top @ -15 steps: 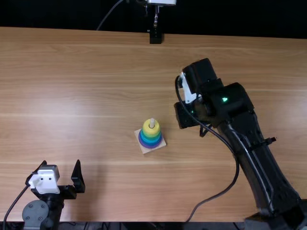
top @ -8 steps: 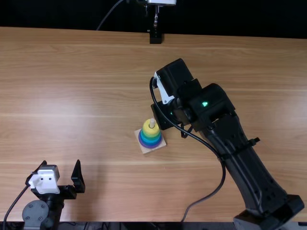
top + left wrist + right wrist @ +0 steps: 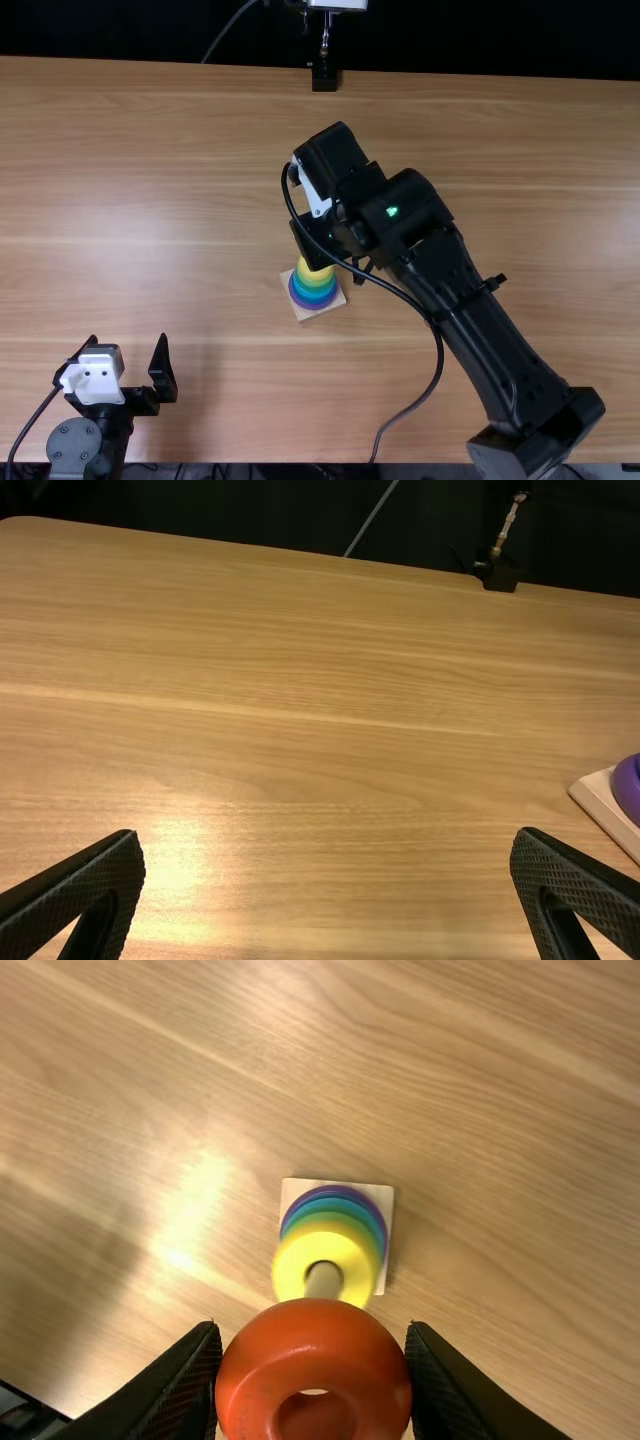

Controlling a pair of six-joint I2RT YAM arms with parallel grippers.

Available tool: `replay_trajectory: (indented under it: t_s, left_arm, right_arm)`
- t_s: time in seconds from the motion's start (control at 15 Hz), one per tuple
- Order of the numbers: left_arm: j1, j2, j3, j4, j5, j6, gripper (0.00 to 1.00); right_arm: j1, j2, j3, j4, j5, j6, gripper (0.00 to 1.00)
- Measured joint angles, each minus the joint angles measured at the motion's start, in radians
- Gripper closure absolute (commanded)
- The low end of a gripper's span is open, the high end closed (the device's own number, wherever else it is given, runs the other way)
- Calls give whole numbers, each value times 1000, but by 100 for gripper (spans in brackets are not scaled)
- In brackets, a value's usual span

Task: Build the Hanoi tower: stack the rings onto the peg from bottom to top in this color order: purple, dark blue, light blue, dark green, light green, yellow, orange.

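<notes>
In the top view my right gripper (image 3: 318,240) is over the far side of the ring stack, its fingertips hidden beneath it. The right wrist view has this gripper (image 3: 313,1330) shut on the orange ring (image 3: 310,1345), held near the top of the wooden peg (image 3: 323,1282). The yellow ring (image 3: 347,1252) tops the stack, above green and blue rings, with the purple ring (image 3: 332,1189) lowest on the square base (image 3: 378,1195). My left gripper (image 3: 126,362) stands open at the near left; its own wrist view shows the gripper (image 3: 328,835) with nothing between the fingers.
The wooden table (image 3: 150,200) surrounds the base. A black mount (image 3: 324,78) stands at the far edge. The right arm's cable (image 3: 438,345) loops down beside it to the near edge.
My right arm has swung left across the table, bringing its gripper from right of the stack to above it and covering the peg's top. The left arm and the stack have kept still.
</notes>
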Motion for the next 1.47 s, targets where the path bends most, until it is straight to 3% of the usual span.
replay_trajectory:
  t_s: [1.4, 1.47]
  left_arm:
    - [0, 0, 0, 0, 0, 0, 0]
    - [0, 0, 0, 0, 0, 0, 0]
  right_arm:
    - [0, 58, -39, 0, 3, -4, 100]
    - [1, 59, -43, 5, 3, -3, 69]
